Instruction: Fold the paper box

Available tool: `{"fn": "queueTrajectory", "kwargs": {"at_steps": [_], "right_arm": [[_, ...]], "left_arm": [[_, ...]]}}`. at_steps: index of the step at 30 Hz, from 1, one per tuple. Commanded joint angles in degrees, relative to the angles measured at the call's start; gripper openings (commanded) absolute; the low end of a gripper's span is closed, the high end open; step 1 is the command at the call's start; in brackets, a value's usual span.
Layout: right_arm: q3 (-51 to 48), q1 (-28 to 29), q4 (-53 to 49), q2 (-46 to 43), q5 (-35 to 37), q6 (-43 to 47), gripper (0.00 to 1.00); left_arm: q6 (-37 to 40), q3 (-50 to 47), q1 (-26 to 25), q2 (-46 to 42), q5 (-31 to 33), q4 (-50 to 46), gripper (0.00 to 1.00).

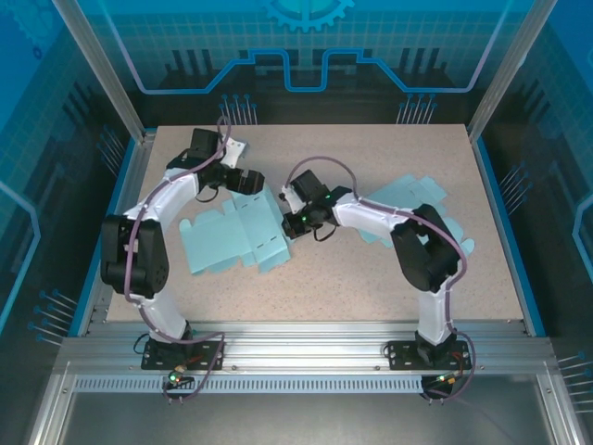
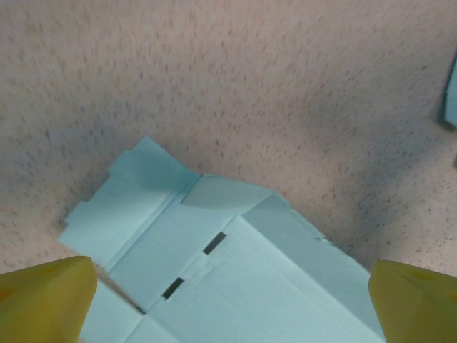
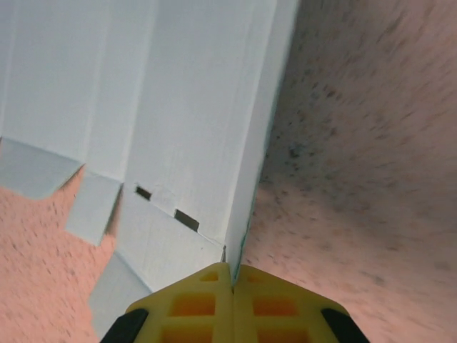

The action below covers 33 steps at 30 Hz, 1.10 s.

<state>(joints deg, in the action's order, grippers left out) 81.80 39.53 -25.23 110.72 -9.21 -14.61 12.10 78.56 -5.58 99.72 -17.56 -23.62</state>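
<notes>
The pale blue flat cardboard box blank [image 2: 235, 279] runs off the left wrist view's bottom edge, as do both yellow fingertips [image 2: 46, 300]. Overhead, the right arm [image 1: 422, 246] hides part of a second pale blue cardboard sheet [image 1: 403, 195].

End effector [image 3: 230, 267] pinch on paper box [image 3: 193, 107]

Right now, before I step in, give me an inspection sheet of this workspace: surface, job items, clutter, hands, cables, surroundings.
Surface: speckled table, no spills seen.
Job's things: blue paper box, still mostly flat, left of centre, one panel lifted.
Clutter: spare blue sheets lying partly under the right arm.
Hands: left hand open above the box; right hand shut, pinching the lifted panel's edge.
Cables: purple cable running along each arm.
Surroundings: metal frame, blue printed walls.
</notes>
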Motion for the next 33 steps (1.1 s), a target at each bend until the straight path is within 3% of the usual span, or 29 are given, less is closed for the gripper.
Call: {"fn": "queueTrajectory", "kwargs": {"at_steps": [1,5,14,18,22,29,33], "right_arm": [[3.72,-1.92,-10.62,-6.19,5.0,16.48,0.0],[3.48,-4.32,-13.25,-10.61,5.06,26.05,0.0],[3.72,-11.47,-17.41,-17.47,-6.11,37.01,0.0],[6.93,-12.32,-22.28,-15.38,-5.11,40.38,0.0],[11.91,-12.5,-26.53,-12.03,-2.21,42.48,0.0],[20.87,-12.22,-30.93,-6.97,-2.19,45.82,0.0],[24.75,-11.85,-33.62,-4.04,0.21,47.07,0.0]], "left_arm": [[5.4,-1.6,0.58,-4.5,-4.98,3.34,0.99],[11.06,-2.68,0.88,-6.96,-8.93,5.78,0.98],[19.36,0.8,6.24,-6.49,-21.68,-0.12,0.92],[24.49,2.38,6.56,-6.92,-25.83,-5.38,0.92],[23.61,0.34,6.25,-9.72,-28.94,-0.65,0.93],[37.17,-10.83,0.49,-15.26,-22.26,15.27,0.99],[37.5,-8.44,0.09,-14.83,-23.87,13.5,0.92]]}}
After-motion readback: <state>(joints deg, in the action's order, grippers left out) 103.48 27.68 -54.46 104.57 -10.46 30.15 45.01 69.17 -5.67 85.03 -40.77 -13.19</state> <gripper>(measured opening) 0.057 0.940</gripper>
